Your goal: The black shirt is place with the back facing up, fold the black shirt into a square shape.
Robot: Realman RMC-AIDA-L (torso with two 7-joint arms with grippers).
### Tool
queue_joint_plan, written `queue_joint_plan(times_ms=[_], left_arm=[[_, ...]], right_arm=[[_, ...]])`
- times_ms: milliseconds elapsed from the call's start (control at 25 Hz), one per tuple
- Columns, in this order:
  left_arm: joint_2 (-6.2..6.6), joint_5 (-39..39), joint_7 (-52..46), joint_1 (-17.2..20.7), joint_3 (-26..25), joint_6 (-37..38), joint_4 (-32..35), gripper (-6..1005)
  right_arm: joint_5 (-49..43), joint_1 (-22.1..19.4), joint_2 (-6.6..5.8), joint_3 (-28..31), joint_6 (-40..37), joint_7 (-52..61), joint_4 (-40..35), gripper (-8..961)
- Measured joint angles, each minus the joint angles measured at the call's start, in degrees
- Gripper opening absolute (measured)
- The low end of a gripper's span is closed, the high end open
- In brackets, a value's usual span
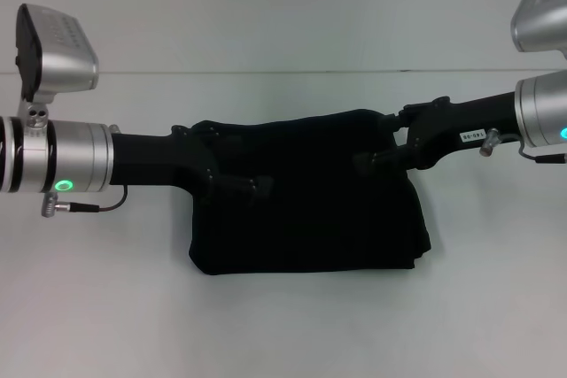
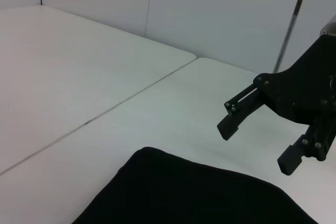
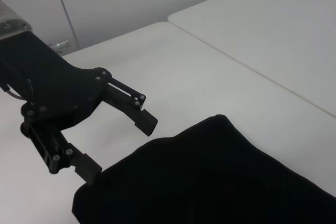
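A: Left wrist cam, what's in frame?

B: The black shirt (image 2: 199, 192) fills the lower part, a plain matte mass with a rounded top edge, lying on the white surface (image 2: 105, 77).

A: Any gripper?

B: Yes, the right gripper (image 2: 257, 146), seen farther off at the frame's right side. Black, hard-jointed. Two fingers (image 2: 229, 126) spread apart with a clear gap, nothing between them.

A: Touching the fabric?

B: No. It hangs above the shirt's edge, with white showing between fingertips and cloth.

A: Anything else?

B: A seam line runs diagonally across the surface. A pale wall (image 2: 210, 9) stands behind, and a thin metal rod (image 2: 294, 19) leans at upper right.
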Motion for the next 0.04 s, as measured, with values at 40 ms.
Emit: queue_joint_plan(times_ms=[40], left_arm=[[0.0,0.01,0.0,0.0,0.0,-0.02,0.02,915]], right_arm=[[0.0,0.01,-0.01,0.0,0.0,0.0,0.0,907]])
